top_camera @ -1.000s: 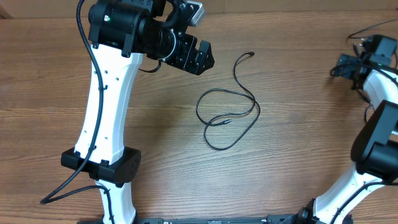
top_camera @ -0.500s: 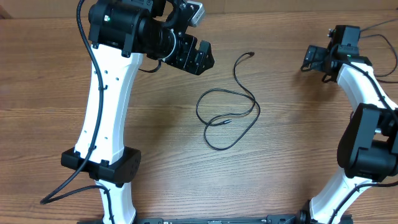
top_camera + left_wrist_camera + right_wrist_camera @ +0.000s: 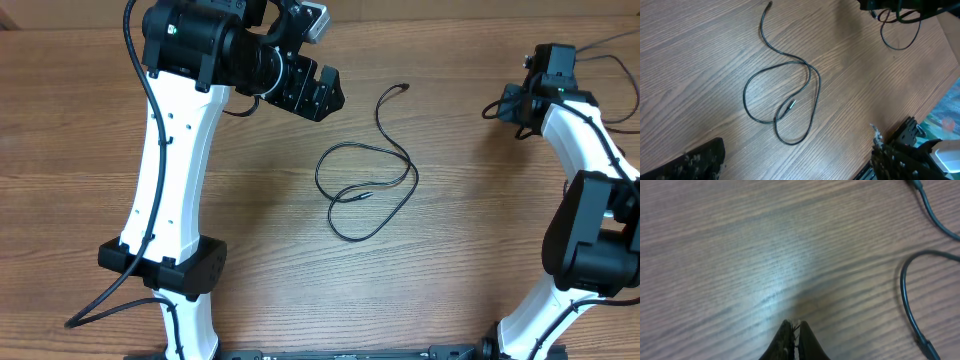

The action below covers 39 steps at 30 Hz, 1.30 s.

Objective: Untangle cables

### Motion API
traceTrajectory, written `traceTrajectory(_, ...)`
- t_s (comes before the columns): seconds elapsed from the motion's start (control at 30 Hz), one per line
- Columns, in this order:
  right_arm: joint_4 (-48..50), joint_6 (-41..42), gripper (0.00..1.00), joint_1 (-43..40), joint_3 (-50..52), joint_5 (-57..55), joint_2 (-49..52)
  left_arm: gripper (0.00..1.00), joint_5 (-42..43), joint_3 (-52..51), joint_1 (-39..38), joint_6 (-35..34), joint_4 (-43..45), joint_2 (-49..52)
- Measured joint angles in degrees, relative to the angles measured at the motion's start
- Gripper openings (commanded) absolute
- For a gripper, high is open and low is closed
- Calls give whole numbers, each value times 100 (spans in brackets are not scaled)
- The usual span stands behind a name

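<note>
Brown wood-grain desk (image 3: pixel 470 230), matte w/ a soft light patch, fills nearly every view. Mid-desk, one thin black cable (image 3: pixel 810 66) lies loose, crossing itself into two loops. One plug tip sits inside the loops, the other trails toward the far side. Further back, L gripper (image 3: pixel 318 92) hangs up-left of it, jaws wide apart, nothing btwn. R gripper (image 3: pixel 792 331) is far right, jaws pressed together, nothing visible in them; a second cable (image 3: pixel 903 292) lies just beside. Past the desk edge in L wrist view: blurry teal patch (image 3: pixel 945 117), can't tell what.
</note>
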<state>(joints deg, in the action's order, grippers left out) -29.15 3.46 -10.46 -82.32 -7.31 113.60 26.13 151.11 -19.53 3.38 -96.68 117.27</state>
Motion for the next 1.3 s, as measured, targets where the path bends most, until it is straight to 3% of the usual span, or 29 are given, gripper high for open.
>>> traceTrajectory(0.23, 962, 72, 4, -111, 446, 2, 219, 92, 0, 0, 0, 2, -2, 0)
traceTrajectory(0.47, 1078, 101, 4, -562, 518, -7, 721, 92, 0, 0, 0, 0, 0, 0)
traceTrajectory(1.0, 1488, 57, 4, -2710, 520, 269, 721, 92, 0, 0, 0, 0, 0, 0)
traceTrajectory(1.3, 1766, -315, 4, -2693, 520, 435, 721, 92, 0, 0, 0, -2, -2, 0)
